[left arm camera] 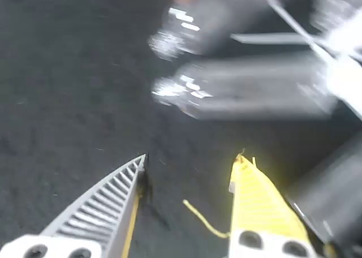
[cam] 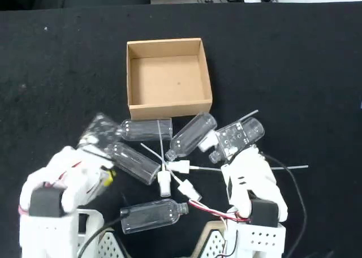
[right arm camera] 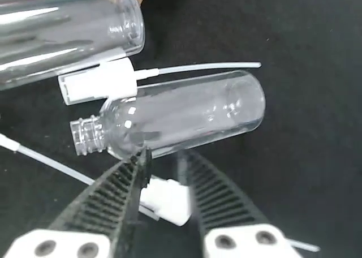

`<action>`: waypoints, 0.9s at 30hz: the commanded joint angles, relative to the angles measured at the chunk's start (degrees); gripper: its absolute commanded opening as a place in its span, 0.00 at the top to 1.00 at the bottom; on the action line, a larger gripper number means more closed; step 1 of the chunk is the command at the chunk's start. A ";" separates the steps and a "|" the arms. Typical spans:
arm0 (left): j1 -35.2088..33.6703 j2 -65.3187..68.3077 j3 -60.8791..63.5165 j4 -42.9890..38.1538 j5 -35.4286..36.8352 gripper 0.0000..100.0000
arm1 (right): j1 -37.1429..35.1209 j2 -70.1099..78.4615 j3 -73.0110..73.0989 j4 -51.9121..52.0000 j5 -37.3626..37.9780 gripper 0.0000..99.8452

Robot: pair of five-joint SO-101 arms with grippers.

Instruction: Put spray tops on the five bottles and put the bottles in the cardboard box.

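Five clear uncapped bottles lie on the black table in front of the cardboard box (cam: 169,106): one (cam: 146,129) near its front wall, one (cam: 192,134) slanted, one (cam: 133,162) at the left, one (cam: 153,214) nearest the arm bases, and one (cam: 246,131) under my right gripper (cam: 231,145). Loose white spray tops (cam: 178,167) with thin tubes lie among them. In the right wrist view my right gripper (right arm camera: 164,156) is nearly shut and empty above a white spray top (right arm camera: 168,200), just short of a bottle (right arm camera: 175,114). My left gripper (left arm camera: 191,159) stands open above the table, short of blurred bottles (left arm camera: 249,88).
The open box stands at the middle back with bare black table around it. Another spray top (right arm camera: 102,80) lies against the neck end of a second bottle (right arm camera: 62,31). Thin tubes (cam: 283,167) stick out to the right. Both arm bases sit at the near edge.
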 commanded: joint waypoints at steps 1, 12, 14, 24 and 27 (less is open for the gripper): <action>12.62 16.97 -14.46 8.09 -1.14 0.78 | 1.41 -5.58 0.66 0.26 -2.81 0.82; 45.49 29.19 -17.63 9.23 0.62 0.78 | 1.41 -5.58 3.30 0.18 -2.55 0.81; 48.13 29.80 -15.43 6.33 3.78 0.76 | 1.41 -5.58 3.30 0.18 -2.46 0.81; 49.36 29.71 0.92 -9.93 8.88 0.69 | 1.41 -5.58 3.38 0.18 -2.46 0.81; 49.36 29.71 4.18 -14.59 9.05 0.69 | 1.41 -5.58 3.38 0.18 -2.46 0.81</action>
